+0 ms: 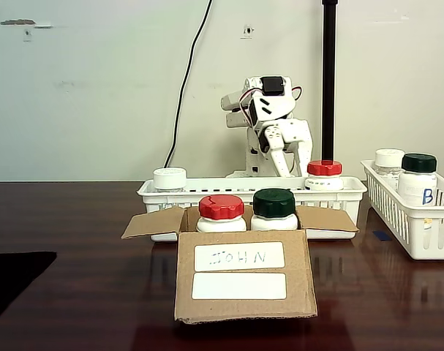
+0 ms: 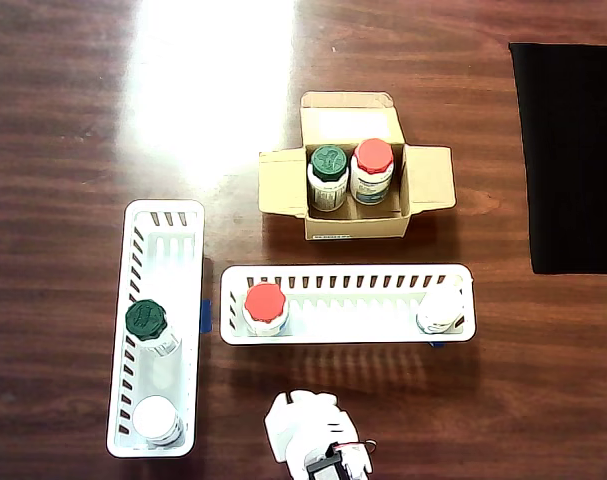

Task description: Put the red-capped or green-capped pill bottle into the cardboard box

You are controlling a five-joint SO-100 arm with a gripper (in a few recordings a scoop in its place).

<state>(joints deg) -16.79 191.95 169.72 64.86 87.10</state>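
Table (image 2: 73, 110): dark wood, glossy; you have bare surface around every container.
Long basket (image 2: 348, 275): white, slotted, lies between the arm and the box; it carries 1 red-capped bottle (image 2: 265, 304) at the left end and 1 white-capped bottle (image 2: 442, 308) at the right end seen from the arm's side.
Side basket (image 2: 133, 260): white, slotted; it carries the green-capped bottle marked "B" (image 1: 418, 180) and another white-capped bottle (image 1: 389, 160). Leave these alone.
Cardboard box (image 1: 243, 281): 4 flaps open, label "JOHN" facing the fixed view; it stands just beyond the long basket.
Arm (image 1: 269, 128): white, folded upright behind the long basket, well apart from the box.
Gripper (image 1: 280, 150): points down; you cannot tell whether the fingers are parted or closed, and nothing shows between them.
Pill bottle (image 2: 328, 177): green cap, upright inside the box, touching a second red-capped bottle (image 2: 372, 170) beside it.
Step in hand, judged: placement looks complete. You do best to keep the arm back and high; any reach forward should pass above the long basket's rim and the near flap.
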